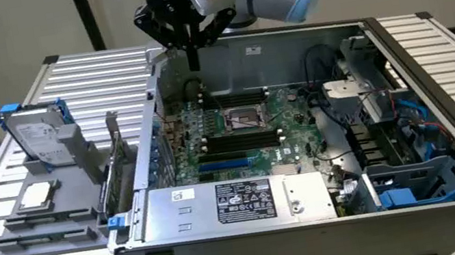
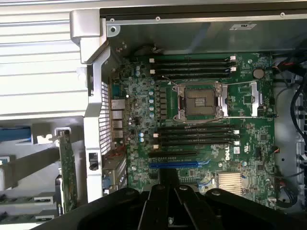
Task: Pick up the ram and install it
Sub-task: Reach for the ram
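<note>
My pincer is shut tight, its fingers pressed together into one thin black tip. I cannot see that it holds anything. It hangs in the air above the computer case, over the motherboard, toward the exterior view's left.

The case lies open. Inside it, below my pincer, is the green motherboard. In the middle of the board is the square processor socket. Long black slots with white clips lie just beside the socket. A big silver box with a sticker sits inside the case against its near wall.

Outside the case, on the exterior view's left, is a gray tray. A hard drive stands up on the tray, and a small square silver chip lies flat on it. A green card with a metal edge stands upright between the tray and the case wall.

I cannot tell where the ram is. It may be on the tray, but the low gray holders there are too hard to make out.
</note>
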{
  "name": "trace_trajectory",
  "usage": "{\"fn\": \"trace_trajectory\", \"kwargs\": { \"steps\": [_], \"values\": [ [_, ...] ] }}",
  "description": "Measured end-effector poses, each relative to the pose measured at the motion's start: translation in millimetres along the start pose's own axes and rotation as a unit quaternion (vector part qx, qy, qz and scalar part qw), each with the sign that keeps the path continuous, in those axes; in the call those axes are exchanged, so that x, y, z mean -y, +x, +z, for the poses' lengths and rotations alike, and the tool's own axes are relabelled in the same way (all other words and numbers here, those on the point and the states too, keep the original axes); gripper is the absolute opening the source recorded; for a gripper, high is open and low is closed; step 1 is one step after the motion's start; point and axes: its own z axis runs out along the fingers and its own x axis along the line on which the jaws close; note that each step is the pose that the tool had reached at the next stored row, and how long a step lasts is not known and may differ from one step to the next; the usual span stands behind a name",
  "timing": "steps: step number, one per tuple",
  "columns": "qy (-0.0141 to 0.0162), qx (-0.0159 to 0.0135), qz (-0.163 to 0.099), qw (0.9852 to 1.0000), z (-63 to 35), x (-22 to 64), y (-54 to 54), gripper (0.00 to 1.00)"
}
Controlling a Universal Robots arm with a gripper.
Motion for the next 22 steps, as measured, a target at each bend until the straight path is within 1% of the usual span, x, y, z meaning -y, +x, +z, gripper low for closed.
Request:
{"fn": "trace_trajectory", "kwargs": {
  "steps": [14, 17, 22],
  "values": [
    [0.0000, 0.0000, 0.000, 1.0000, 0.0, 0.0, 0.3, 0.11],
    [0.0000, 0.0000, -0.001, 1.0000, -0.3, 3.0, 6.1, 0.11],
    [0.0000, -0.0001, -0.001, 1.0000, -0.9, 9.2, 23.8, 0.11]
  ]
}}
